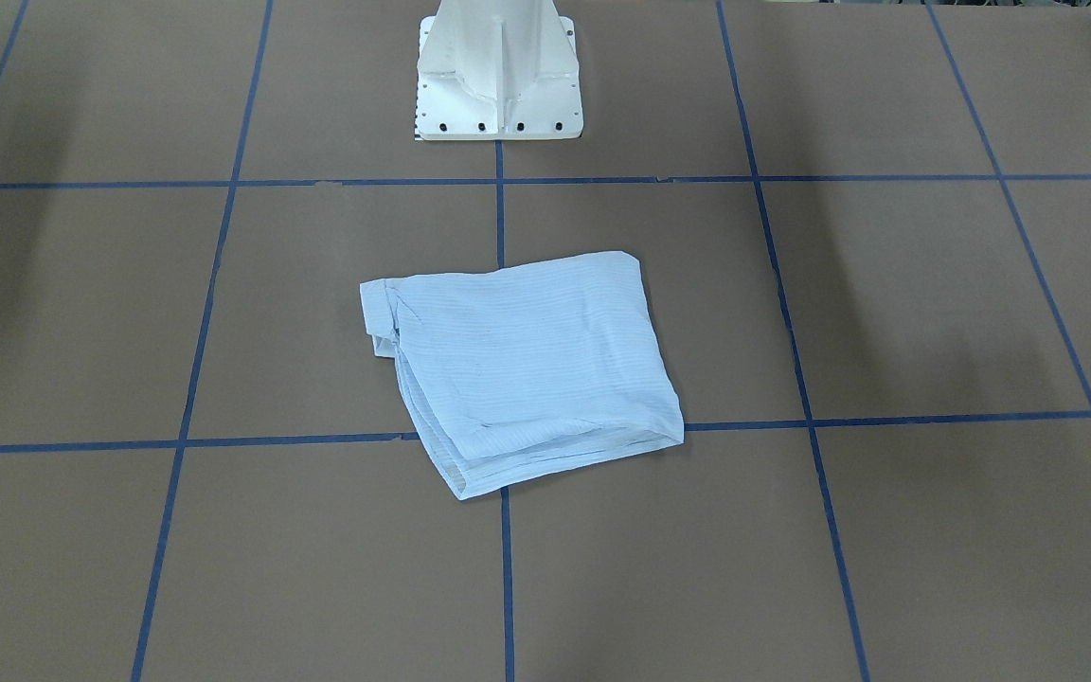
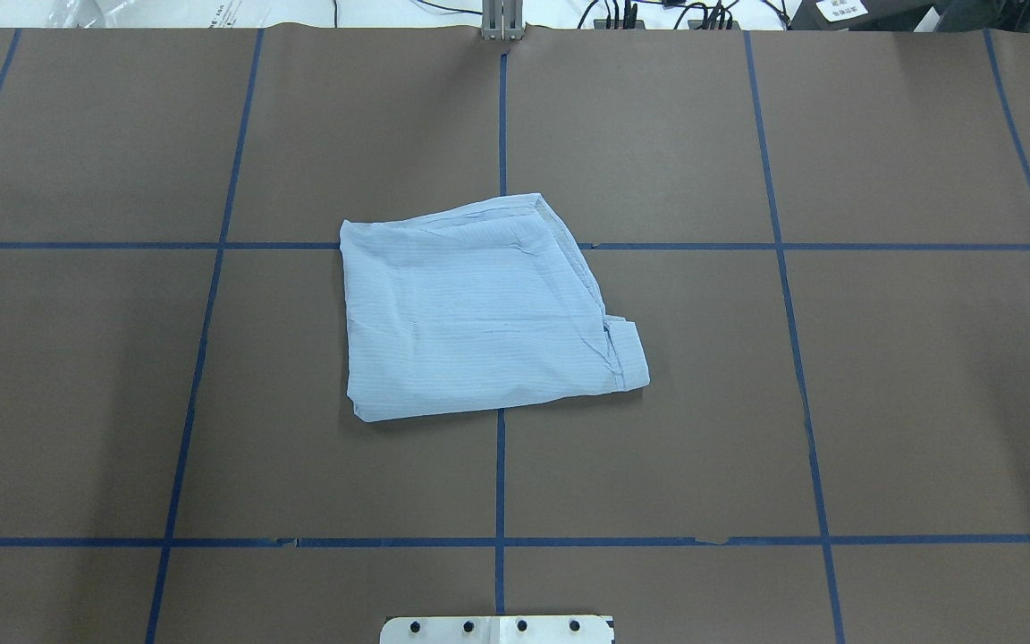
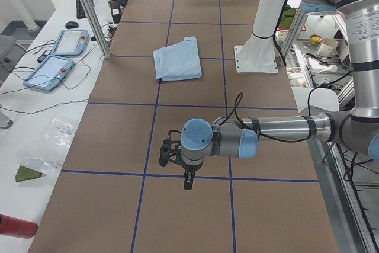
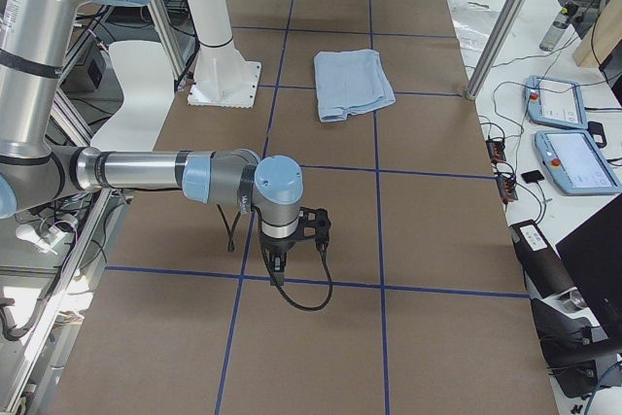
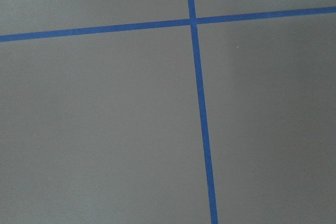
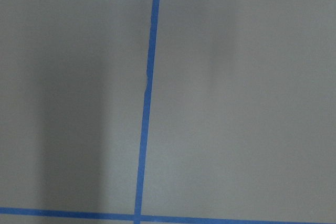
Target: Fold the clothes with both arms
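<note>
The shirt (image 2: 479,309) lies folded into a rough square at the middle of the worktop (image 2: 882,402), over a crossing of the blue tape lines (image 2: 500,474) and in front of the white pedestal (image 1: 498,76). Its layered edges show along the side away from the robot. A small folded tab of cloth sticks out at the corner on the robot's right.

The left arm (image 3: 278,128) reaches out high over its end of the worktop, well apart from the shirt. The left end effector (image 3: 185,181) points down, but I cannot tell whether it is wide or narrow.

The right arm (image 4: 146,170) does likewise at the other end. The right end effector (image 4: 279,264) hangs high above a tape line, its opening also impossible to judge.

Both wrist views show only brown surface and tape.
</note>
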`<state>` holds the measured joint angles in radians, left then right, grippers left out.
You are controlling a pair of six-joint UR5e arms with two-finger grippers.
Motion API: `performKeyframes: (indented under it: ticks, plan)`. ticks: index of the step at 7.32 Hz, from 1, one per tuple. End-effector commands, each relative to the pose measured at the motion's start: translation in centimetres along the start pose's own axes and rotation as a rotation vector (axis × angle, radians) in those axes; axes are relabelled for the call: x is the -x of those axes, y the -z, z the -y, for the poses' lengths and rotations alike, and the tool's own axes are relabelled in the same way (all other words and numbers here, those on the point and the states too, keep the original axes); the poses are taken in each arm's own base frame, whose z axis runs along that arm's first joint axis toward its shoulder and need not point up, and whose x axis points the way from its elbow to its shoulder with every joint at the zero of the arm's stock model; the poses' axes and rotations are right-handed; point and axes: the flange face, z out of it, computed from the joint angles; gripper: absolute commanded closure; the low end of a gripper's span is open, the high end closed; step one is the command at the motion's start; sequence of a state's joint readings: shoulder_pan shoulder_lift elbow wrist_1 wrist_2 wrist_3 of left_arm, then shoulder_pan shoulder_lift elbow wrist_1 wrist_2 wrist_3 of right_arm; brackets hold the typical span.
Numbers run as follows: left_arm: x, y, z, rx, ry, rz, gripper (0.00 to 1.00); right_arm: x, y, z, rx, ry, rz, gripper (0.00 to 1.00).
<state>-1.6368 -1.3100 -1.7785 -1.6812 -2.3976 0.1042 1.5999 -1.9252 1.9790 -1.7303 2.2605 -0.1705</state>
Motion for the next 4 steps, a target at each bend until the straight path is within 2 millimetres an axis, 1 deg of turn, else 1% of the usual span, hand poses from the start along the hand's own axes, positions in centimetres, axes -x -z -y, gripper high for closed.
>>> performKeyframes:
  ticks: [1,4]
  plan:
    - [-0.03,0.03,0.01,-0.001,-0.001,0.000,0.00,0.00,0.00,0.00,0.000,0.000,0.001,0.00]
    - [-0.17,0.17,0.14,-0.004,-0.004,0.000,0.00,0.14,0.00,0.02,-0.002,0.000,0.014,0.00]
